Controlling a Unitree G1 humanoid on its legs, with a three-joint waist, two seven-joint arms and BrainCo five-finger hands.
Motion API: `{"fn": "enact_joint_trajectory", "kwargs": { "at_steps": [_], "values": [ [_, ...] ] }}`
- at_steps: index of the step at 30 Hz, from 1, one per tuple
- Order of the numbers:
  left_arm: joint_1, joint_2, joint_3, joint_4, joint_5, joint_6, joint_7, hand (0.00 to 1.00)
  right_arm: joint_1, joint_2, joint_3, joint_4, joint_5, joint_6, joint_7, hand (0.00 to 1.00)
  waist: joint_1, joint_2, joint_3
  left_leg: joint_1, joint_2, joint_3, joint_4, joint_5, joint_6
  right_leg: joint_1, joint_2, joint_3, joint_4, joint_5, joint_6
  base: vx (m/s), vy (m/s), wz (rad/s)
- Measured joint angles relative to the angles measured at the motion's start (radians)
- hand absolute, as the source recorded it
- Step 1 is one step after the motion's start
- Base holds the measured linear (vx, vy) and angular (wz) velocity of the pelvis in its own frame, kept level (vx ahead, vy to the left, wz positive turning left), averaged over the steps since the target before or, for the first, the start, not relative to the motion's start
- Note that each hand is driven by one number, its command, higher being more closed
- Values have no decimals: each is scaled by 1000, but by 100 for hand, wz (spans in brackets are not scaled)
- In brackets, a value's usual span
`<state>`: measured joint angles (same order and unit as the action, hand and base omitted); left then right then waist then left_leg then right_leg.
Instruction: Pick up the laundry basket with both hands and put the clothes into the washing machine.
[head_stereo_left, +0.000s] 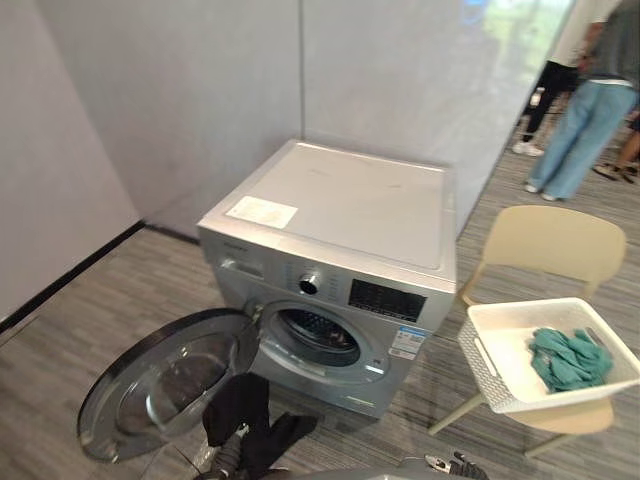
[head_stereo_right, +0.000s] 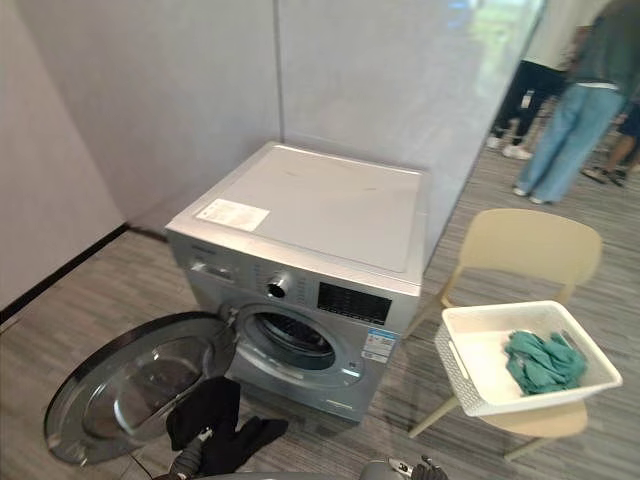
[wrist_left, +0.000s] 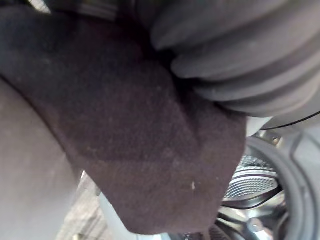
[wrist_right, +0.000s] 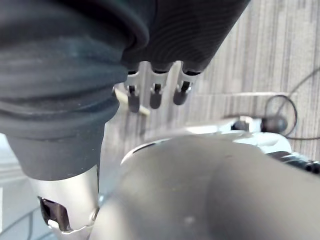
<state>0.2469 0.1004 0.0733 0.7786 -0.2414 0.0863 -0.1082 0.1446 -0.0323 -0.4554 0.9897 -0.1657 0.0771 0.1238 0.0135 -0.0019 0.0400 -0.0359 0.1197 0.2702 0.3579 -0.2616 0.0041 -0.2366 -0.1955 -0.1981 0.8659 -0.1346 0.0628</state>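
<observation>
While the washing machine (head_stereo_left: 340, 200) stands with its round door (head_stereo_left: 165, 385) swung wide, the beige chair (head_stereo_left: 550, 240) beside it carries the white laundry basket (head_stereo_left: 490, 375), teal clothes (head_stereo_left: 570, 358) heaped inside. Stiff plastic, light soft load, I reckon: grip both short-end rims. Black cloth (head_stereo_left: 240, 405) covers the left hand (wrist_left: 240, 60), fingers unreadable; the right hand (wrist_right: 155, 97) hangs slack, empty.
</observation>
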Motion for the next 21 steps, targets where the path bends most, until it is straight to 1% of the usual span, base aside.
{"fn": "enact_joint_trajectory", "kwargs": {
  "at_steps": [1, 2, 3, 4, 5, 6, 7, 8, 9, 10, 11, 12, 14, 15, 16, 17, 18, 19, 20, 21],
  "values": [
    [-40, -3, 19, 74, 26, -10, 3, 100, 0, 3, -2, 11, 11, -8, -1, 0, -7, -5, 1, 6, -1, 25, -13, 0, -1, 10, 28, -48, -78, -29, 6, 68, -61, -49],
    [-69, -9, 40, 132, 52, -18, 7, 100, -1, 7, -22, 26, 20, -10, -1, 0, -16, -10, 2, 16, -5, 39, -22, 4, -6, 42, 51, -78, -203, -56, 8, 104, -74, -41],
    [-77, -12, 52, 155, 65, -21, 9, 100, -2, 9, -33, 39, 22, -11, -1, 0, -22, -19, 1, 20, -8, 41, -28, 7, -11, 76, 61, -79, -274, -76, 0, 158, -80, -38],
    [-92, -18, 66, 180, 90, -28, 10, 100, 0, 18, -69, 56, 33, -10, -3, 0, -27, -16, -10, 25, -16, 43, -47, 18, -24, 136, 89, -70, -409, -102, -47, 171, -80, -33],
    [-109, -37, 82, 198, 120, -31, 15, 100, -2, 18, -112, 75, 40, -10, -4, 0, -29, 3, -1, 28, -10, 41, -62, 27, -29, 156, 111, -65, -459, -89, -79, 163, -61, -31],
    [-116, -45, 90, 205, 129, -31, 20, 100, -5, 17, -128, 79, 44, -10, -5, 0, -29, 4, 2, 36, -11, 41, -67, 40, -28, 167, 117, -62, -479, -86, -75, 164, -46, -20],
    [-118, -53, 97, 210, 137, -33, 26, 100, -1, 15, -140, 87, 48, -9, -11, 0, -29, 20, -2, 46, -6, 32, -62, 43, -34, 187, 129, -58, -506, -79, -75, 151, -35, -20],
    [-113, -57, 102, 210, 136, -42, 29, 100, 3, 14, -149, 88, 48, -9, -13, 0, -24, 15, 4, 45, 7, 23, -19, 42, -37, 216, 144, -47, -546, -69, -76, 170, -40, -29],
    [-114, -60, 118, 209, 134, -52, 29, 100, -1, 15, -147, 90, 47, -9, -14, 0, -19, 24, 0, 29, 11, 16, 43, 42, -37, 234, 147, -40, -564, -67, -76, 111, -36, -31],
    [-115, -67, 132, 201, 133, -56, 30, 100, -2, 13, -142, 89, 47, -10, -15, 0, -15, 18, 3, -14, 24, -2, 136, 42, -37, 242, 150, -33, -573, -67, -76, 108, -5, -28],
    [-119, -69, 150, 192, 133, -65, 31, 100, -3, 2, -123, 86, 47, -11, -17, 0, -9, 28, 6, -77, 43, -39, 276, 50, -50, 247, 157, -23, -576, -68, -74, 97, 35, -29],
    [-122, -80, 164, 190, 133, -71, 34, 100, -8, -9, -103, 86, 46, -11, -19, 0, 1, 44, 9, -119, 55, -75, 368, 69, -81, 253, 163, -13, -575, -69, -73, 106, 65, -35],
    [-116, -84, 166, 208, 133, -76, 49, 100, -24, -31, -75, 87, 46, -11, -20, 0, 4, 64, 23, -180, 54, -145, 515, 133, -165, 281, 162, 23, -576, -69, -72, 152, 157, -52],
    [-113, -80, 181, 220, 123, -75, 50, 100, -36, -39, -44, 87, 45, -13, -21, 0, 3, 65, 24, -190, 64, -149, 554, 111, -145, 284, 154, 43, -577, -69, -72, 126, 218, -56],
    [-114, -73, 184, 227, 120, -75, 50, 100, -44, -41, -29, 87, 45, -14, -23, 0, 1, 64, 25, -190, 80, -150, 556, 98, -128, 282, 153, 52, -579, -69, -72, 54, 203, -52],
    [-119, -57, 192, 241, 115, -76, 51, 100, -61, -41, -3, 87, 46, -19, -31, 0, 0, 54, 30, -188, 115, -169, 530, 82, -101, 283, 144, 70, -579, -67, -69, 59, 203, -36],
    [-120, -50, 195, 247, 115, -76, 54, 100, -68, -41, 13, 88, 46, -24, -36, 0, 0, 47, 32, -182, 132, -182, 502, 77, -94, 284, 137, 82, -578, -65, -65, 109, 233, -46],
    [-119, -36, 197, 259, 116, -75, 68, 100, -84, -41, 47, 88, 47, -32, -41, 0, 0, 35, 39, -147, 156, -219, 382, 76, -90, 282, 121, 104, -571, -60, -48, 106, 295, -42],
    [-118, -31, 198, 281, 117, -73, 73, 100, -94, -43, 74, 88, 48, -36, -41, 0, -1, 35, 38, -96, 157, -279, 213, 105, -110, 268, 103, 117, -565, -60, -13, 77, 332, -42],
    [-119, -33, 198, 293, 117, -73, 76, 100, -94, -51, 85, 92, 48, -37, -41, 0, 1, 42, 36, -70, 151, -319, 148, 100, -178, 258, 95, 123, -561, -64, 10, 57, 400, -19]
  ]
}}
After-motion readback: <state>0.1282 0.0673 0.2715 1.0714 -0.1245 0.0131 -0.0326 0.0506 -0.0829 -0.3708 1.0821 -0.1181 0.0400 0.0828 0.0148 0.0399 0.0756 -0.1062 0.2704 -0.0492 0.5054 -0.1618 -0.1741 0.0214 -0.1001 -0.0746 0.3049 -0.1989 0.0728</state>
